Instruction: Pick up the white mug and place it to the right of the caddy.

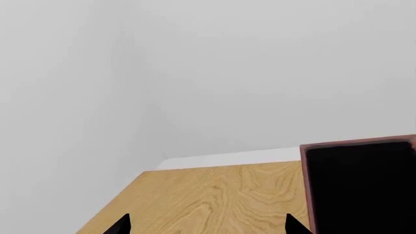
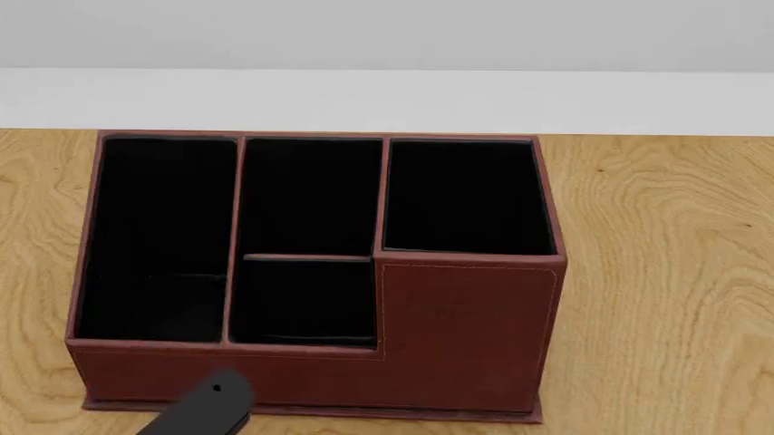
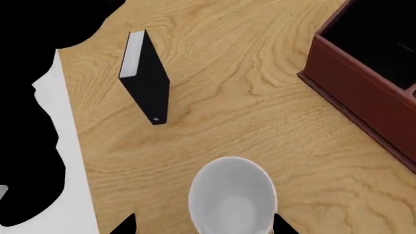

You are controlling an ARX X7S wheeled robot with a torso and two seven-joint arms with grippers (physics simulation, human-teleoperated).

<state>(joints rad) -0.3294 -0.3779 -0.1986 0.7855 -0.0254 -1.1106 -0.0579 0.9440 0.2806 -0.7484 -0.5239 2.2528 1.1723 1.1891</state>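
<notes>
The wooden tabletop (image 2: 677, 272) runs under everything I see, its far edge meeting a white wall. On it, close to that far edge, stands the caddy (image 2: 466, 331), a reddish-brown box with four black-lined compartments and a stepped front; from my head it fills most of the view, and bare wood lies to its right. A dark piece of my right arm (image 2: 199, 408) shows in front of it.

In my right wrist view a slim black box (image 3: 146, 80) with a white edge stands on the wood, well apart from the caddy's corner. The white mug (image 3: 233, 200) sits upright nearer to me, mouth open, apart from both.

My right claw (image 3: 201, 226) is spread, a black tip on each side of the mug; whether either tip touches it, I cannot tell. My left claw (image 1: 208, 226) is spread over bare wood near the tabletop's corner, holding nothing.
</notes>
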